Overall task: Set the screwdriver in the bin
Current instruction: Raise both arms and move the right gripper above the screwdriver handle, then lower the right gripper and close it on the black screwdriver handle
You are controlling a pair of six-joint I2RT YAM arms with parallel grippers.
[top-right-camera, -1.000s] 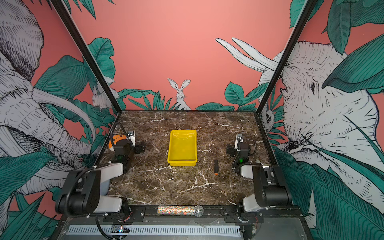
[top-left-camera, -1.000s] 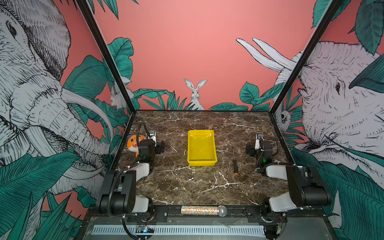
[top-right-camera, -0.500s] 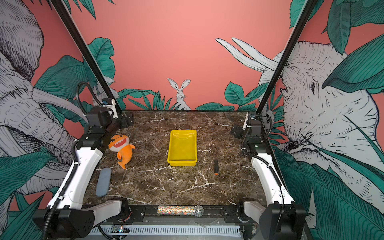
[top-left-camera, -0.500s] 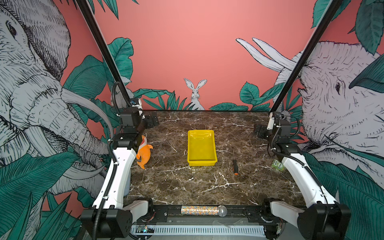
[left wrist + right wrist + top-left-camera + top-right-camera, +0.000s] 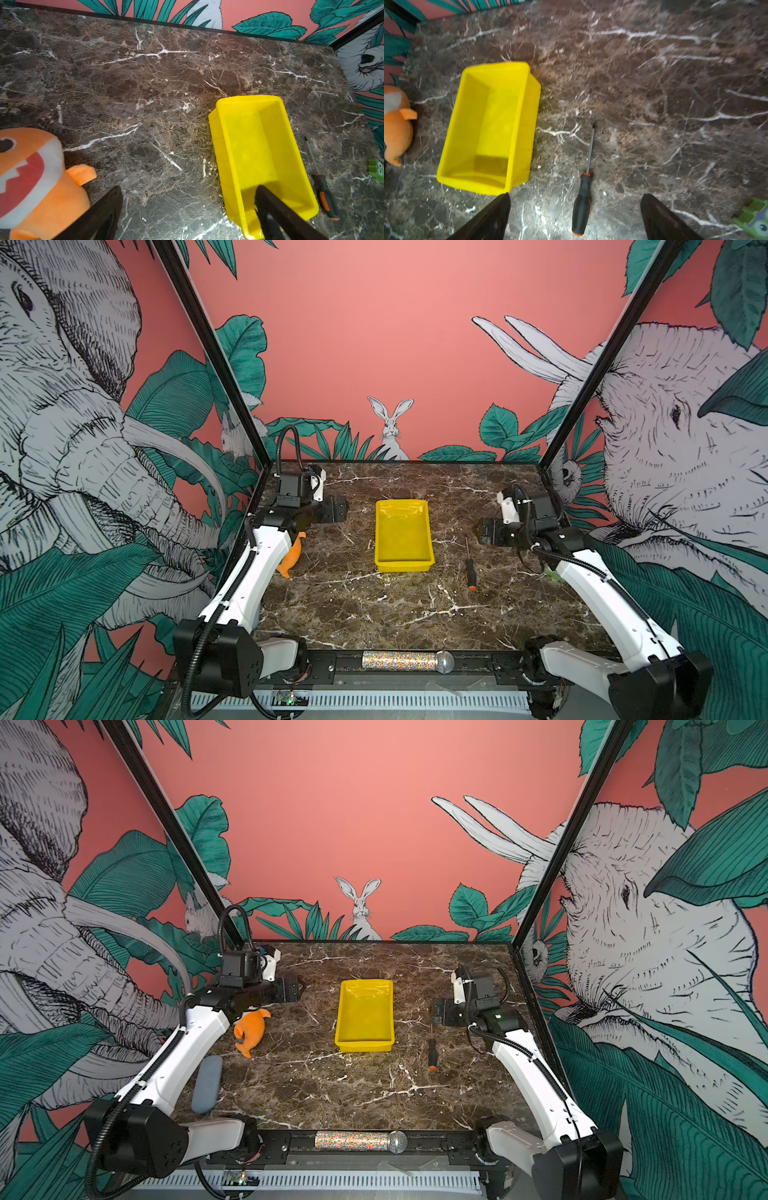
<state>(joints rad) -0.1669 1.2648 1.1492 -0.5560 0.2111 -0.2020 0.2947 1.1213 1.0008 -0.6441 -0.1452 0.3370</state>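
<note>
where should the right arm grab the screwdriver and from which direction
Probably the black handle, from straight above, jaws closing across it. The screwdriver lies flat beside the bin, and its shaft is too thin. The right gripper hangs open above it.

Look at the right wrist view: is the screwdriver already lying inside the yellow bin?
No, the screwdriver lies on the marble table beside the empty yellow bin.
</note>
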